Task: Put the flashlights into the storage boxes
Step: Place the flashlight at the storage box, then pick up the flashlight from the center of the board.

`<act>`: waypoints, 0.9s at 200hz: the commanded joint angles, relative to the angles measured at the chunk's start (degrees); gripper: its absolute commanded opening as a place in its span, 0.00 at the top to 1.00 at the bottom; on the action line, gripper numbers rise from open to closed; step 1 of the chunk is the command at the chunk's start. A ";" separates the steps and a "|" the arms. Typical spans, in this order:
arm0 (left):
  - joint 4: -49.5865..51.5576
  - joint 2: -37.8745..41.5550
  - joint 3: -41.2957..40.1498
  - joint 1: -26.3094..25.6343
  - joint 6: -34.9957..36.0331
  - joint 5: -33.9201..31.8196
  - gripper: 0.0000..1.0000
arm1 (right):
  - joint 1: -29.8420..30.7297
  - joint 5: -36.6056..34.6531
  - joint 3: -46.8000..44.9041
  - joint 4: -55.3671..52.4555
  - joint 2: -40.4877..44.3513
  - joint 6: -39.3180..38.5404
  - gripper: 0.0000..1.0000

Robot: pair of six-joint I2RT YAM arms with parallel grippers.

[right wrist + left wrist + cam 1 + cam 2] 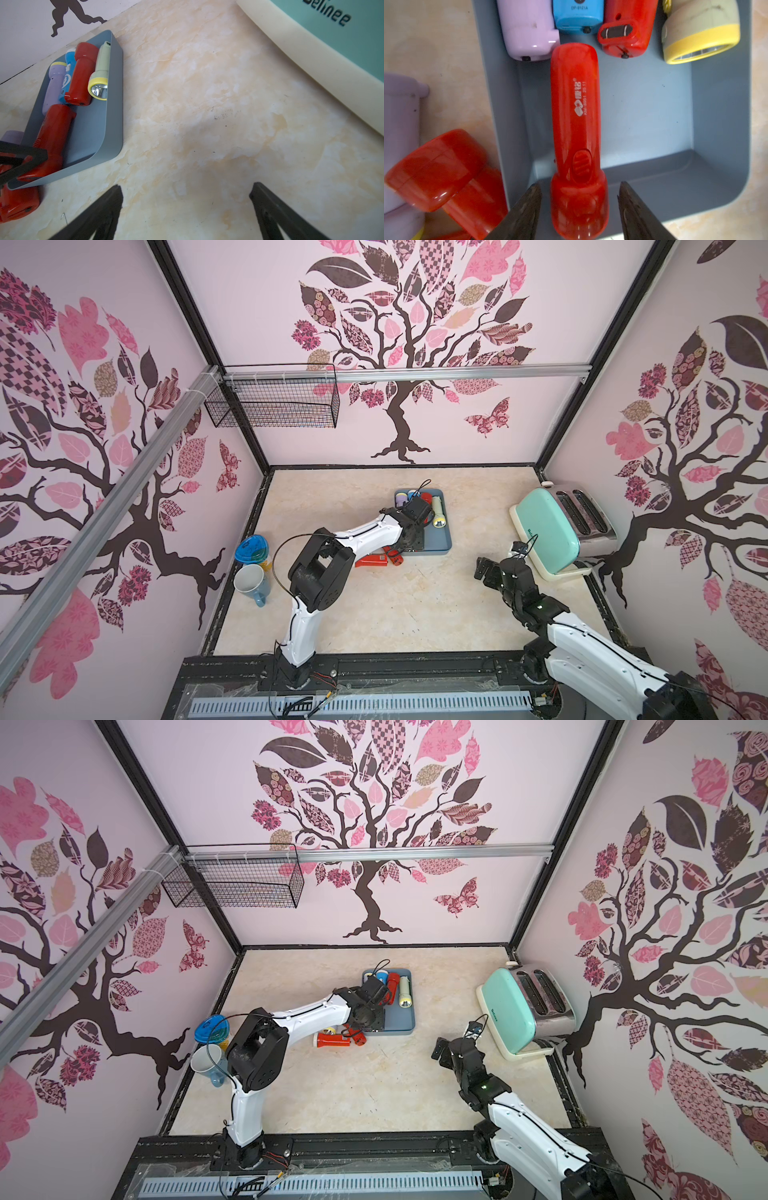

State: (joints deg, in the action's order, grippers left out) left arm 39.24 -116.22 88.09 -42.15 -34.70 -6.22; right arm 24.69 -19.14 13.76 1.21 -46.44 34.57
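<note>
Closest to my left wrist camera, the left gripper (579, 185) has its fingers (525, 207) partway apart astride the flared head of a red torch (574, 116). A gap shows on each side, so it grips nothing. That torch lies lengthwise in the tray (720, 104), head over the near wall; I cannot tell whether it rests on the rim. Beyond it in the tray lie a lilac torch (527, 27), a blue torch (578, 18), a second red torch (627, 27) and a green torch (699, 31), all cropped. Outside the tray, a third red torch (436, 168) and another lilac one (398, 124) are cut off too. In both top views my wrist hides the left gripper. The right gripper (187, 186) hangs wide open and empty over the table (207, 104), near the toaster (332, 41).
</note>
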 commanded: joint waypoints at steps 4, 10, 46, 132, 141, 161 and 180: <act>3.35 5.46 2.09 -0.16 -0.02 -0.90 0.31 | -0.11 -0.84 0.26 -0.47 0.38 0.15 0.00; 3.77 6.69 1.45 -0.08 -0.02 -1.44 0.31 | -0.10 -0.82 0.26 -0.42 0.52 0.16 0.00; 5.33 16.41 -5.91 3.57 -1.18 -0.76 0.31 | -0.08 -0.73 0.17 -0.42 0.65 0.15 0.00; -3.45 27.37 -26.21 17.89 -9.88 12.21 0.39 | -0.13 -0.46 0.10 -0.30 0.78 0.11 0.00; -4.13 26.82 -26.20 17.89 -10.35 13.38 0.39 | -0.08 -0.46 0.10 -0.27 0.81 0.13 0.00; -5.87 25.97 -26.04 17.74 -11.57 15.16 0.41 | -0.09 -0.54 0.03 -0.38 0.89 0.12 0.00; -6.57 25.33 -25.60 17.16 -12.10 15.12 0.42 | -0.08 -0.55 0.00 -0.27 1.07 0.12 0.01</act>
State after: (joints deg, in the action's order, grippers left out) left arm 36.23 -89.65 62.89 -24.36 -44.91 6.39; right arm 24.69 -19.11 13.76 1.34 -46.11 34.57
